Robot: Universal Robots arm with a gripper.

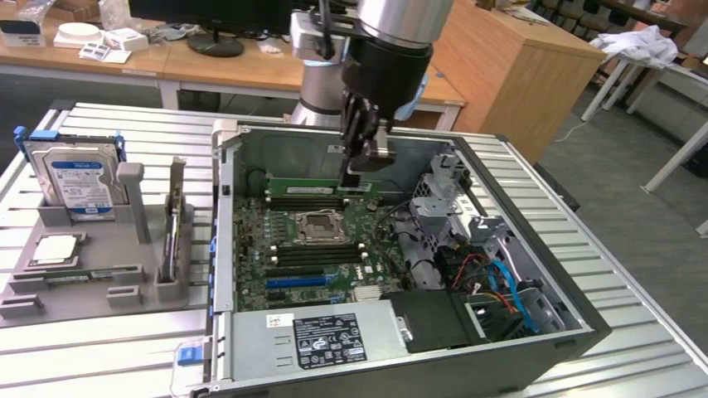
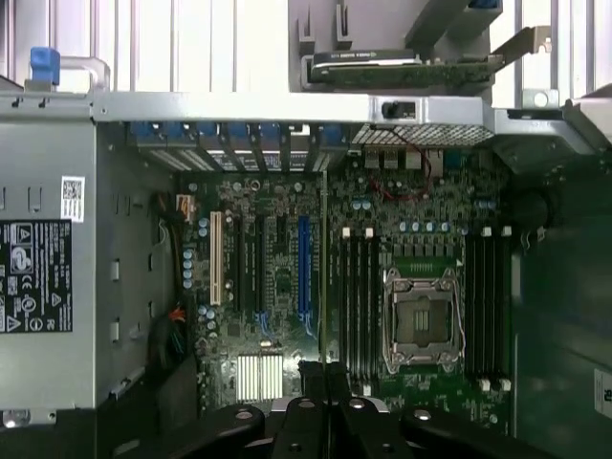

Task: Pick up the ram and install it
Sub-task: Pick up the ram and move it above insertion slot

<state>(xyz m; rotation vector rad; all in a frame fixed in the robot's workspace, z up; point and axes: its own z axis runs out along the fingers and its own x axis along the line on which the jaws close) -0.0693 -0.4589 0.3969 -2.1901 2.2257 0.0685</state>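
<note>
My gripper [image 1: 356, 172] hangs inside the open computer case [image 1: 227, 249], shut on the ram [image 1: 304, 181], a long green stick held level just above the motherboard's far row of black memory slots [image 1: 312, 200]. In the wrist view the ram [image 2: 325, 277] shows edge-on as a thin line running out from the gripper [image 2: 325, 381], beside the black slots [image 2: 359, 296] next to the CPU socket [image 2: 421, 320]. I cannot tell whether the stick touches a slot. A second green stick [image 1: 75, 274] lies in the grey holder outside the case.
The grey holder [image 1: 99, 294] at the exterior view's left also carries a hard drive [image 1: 75, 178], a silver processor chip [image 1: 55, 249] and an upright card [image 1: 175, 224]. Cables and a drive cage [image 1: 487, 265] crowd the case's right side. The power supply [image 1: 321, 336] sits at the front.
</note>
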